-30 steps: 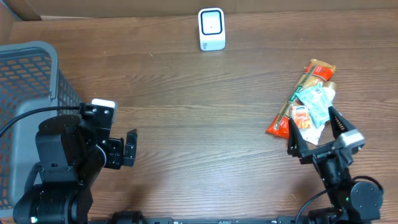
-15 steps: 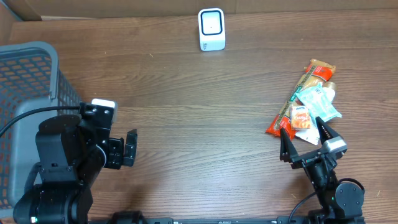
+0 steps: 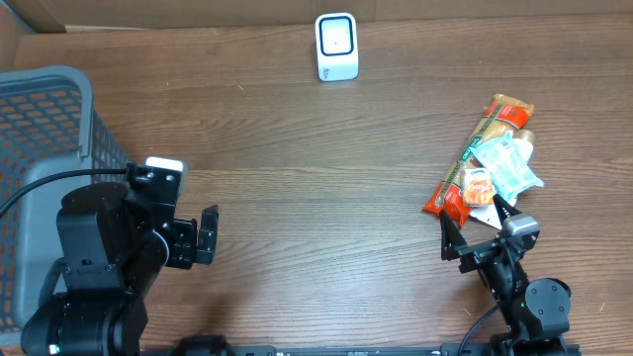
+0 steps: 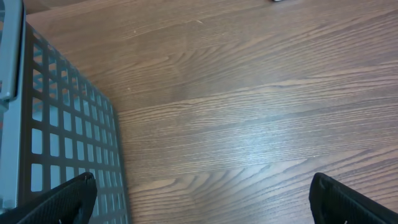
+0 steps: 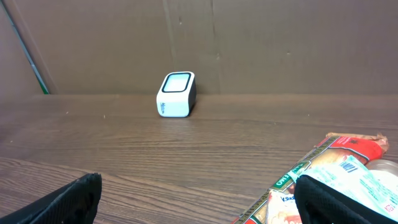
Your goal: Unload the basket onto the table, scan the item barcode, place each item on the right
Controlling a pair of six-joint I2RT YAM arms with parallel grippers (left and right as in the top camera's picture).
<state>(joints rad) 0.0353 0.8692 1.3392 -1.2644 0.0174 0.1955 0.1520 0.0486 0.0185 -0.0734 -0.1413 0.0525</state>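
A pile of snack packets lies at the table's right: a long red-orange packet (image 3: 487,138), a teal packet (image 3: 512,166) on top of it, and a small orange packet (image 3: 479,186). The white barcode scanner (image 3: 336,45) stands at the far middle edge, and the right wrist view shows this scanner (image 5: 176,94) facing the camera. My right gripper (image 3: 475,227) is open just in front of the pile, with its right finger beside the packets (image 5: 336,180) and nothing between the fingers. My left gripper (image 3: 203,235) is open over bare wood, far from the items.
A grey mesh basket (image 3: 40,148) stands at the left edge, and its wall (image 4: 62,143) is close beside my left gripper (image 4: 202,193). A brown cardboard wall (image 5: 249,43) rises behind the scanner.
My right arm has drawn back toward the near edge and slightly left, so its gripper now sits just in front of the packets. The left arm has not moved.
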